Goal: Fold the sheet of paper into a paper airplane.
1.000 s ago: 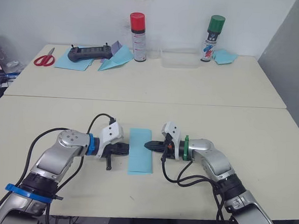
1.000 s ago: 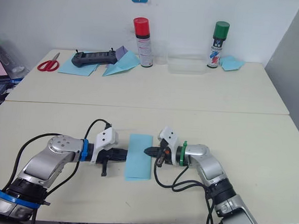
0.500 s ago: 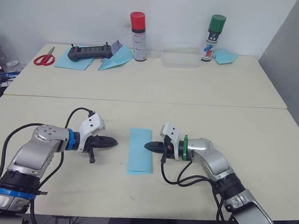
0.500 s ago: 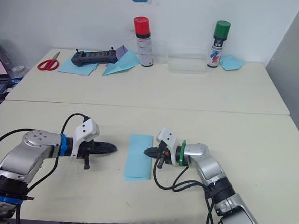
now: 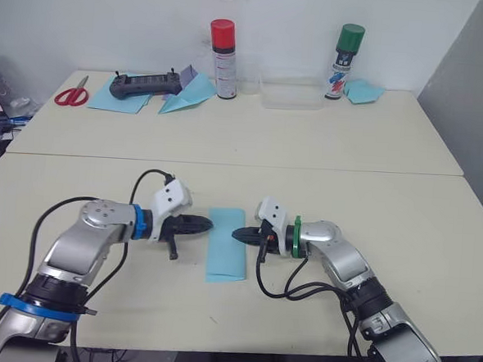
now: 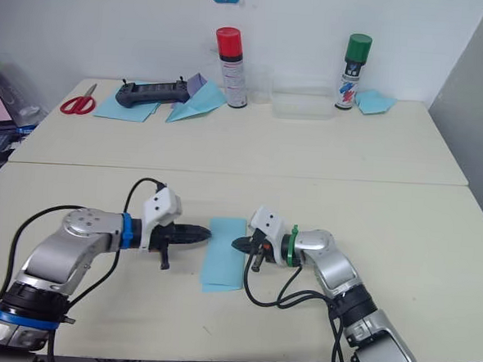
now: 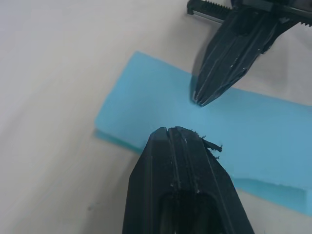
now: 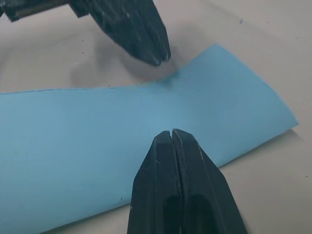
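The sheet of paper (image 5: 226,244) lies flat near the table's front as a narrow light blue rectangle, its long sides running away from me. My right gripper (image 5: 236,233) is shut, its tip resting on the sheet's right half, also seen over the sheet (image 8: 73,131) in the right wrist view. My left gripper (image 5: 210,225) is shut with nothing in it, its tip at the sheet's left edge and facing the right tip across a small gap. In the left wrist view my left gripper (image 7: 178,130) sits over the sheet's (image 7: 146,102) edge.
On the far table stand a red spray can (image 5: 222,58), a green spray can (image 5: 344,61) and a clear plastic box (image 5: 292,94). Red scissors (image 5: 71,95), a black controller (image 5: 146,84), a wider blue dart (image 5: 188,96) and a blue paper lump (image 5: 363,92) lie there too.
My left gripper drew back to the left off the sheet, then came back right to its left edge. The right gripper and the sheet have stayed put.
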Controlling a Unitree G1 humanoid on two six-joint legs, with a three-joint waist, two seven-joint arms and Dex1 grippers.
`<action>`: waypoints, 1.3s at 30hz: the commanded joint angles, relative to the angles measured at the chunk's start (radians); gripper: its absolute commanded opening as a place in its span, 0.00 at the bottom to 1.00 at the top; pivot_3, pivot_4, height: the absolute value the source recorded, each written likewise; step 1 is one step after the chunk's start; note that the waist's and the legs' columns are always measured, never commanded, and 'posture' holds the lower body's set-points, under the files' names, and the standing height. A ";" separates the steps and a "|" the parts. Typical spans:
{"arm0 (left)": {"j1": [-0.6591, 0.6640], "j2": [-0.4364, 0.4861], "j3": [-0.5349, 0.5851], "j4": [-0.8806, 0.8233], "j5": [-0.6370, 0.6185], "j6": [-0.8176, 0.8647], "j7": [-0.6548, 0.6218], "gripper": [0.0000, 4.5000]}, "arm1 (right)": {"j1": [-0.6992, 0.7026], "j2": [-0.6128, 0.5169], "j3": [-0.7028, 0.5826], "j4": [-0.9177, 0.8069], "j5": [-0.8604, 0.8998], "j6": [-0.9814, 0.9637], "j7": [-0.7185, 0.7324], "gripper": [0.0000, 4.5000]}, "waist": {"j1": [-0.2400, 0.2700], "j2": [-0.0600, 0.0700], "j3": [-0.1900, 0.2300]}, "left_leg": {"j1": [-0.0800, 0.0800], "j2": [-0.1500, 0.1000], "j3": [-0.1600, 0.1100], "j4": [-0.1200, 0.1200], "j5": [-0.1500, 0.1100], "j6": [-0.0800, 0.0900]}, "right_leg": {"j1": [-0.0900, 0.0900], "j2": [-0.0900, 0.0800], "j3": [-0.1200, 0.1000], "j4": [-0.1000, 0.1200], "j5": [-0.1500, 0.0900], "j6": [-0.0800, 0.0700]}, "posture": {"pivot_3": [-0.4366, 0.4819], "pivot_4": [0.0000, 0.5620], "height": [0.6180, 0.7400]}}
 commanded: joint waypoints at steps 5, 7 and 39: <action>-0.003 -0.011 -0.103 -0.018 0.066 -0.033 -0.018 0.00 | 0.014 -0.005 0.015 0.021 -0.040 0.021 -0.030 0.00 | 0.000 0.000 0.000 | 0.000 0.000 0.000 0.000 0.000 0.000 | 0.000 0.000 0.000 0.000 0.000 0.000 | 0.48 0.27 1.00; 0.002 0.006 -0.119 -0.001 0.091 -0.053 -0.029 0.00 | 0.016 -0.006 0.012 0.017 -0.042 0.022 -0.030 0.00 | 0.000 0.000 0.000 | 0.001 0.000 0.000 0.000 0.000 0.000 | 0.001 0.000 0.000 0.000 0.000 0.000 | 0.48 0.27 1.00; -0.065 0.003 -0.116 0.063 0.130 -0.175 -0.065 0.00 | 0.073 -0.058 0.028 -0.135 0.047 0.142 0.069 0.00 | 0.002 0.000 0.000 | 0.001 0.000 0.000 -0.003 0.000 0.000 | 0.001 0.000 0.000 -0.003 0.000 0.000 | 0.48 0.27 1.00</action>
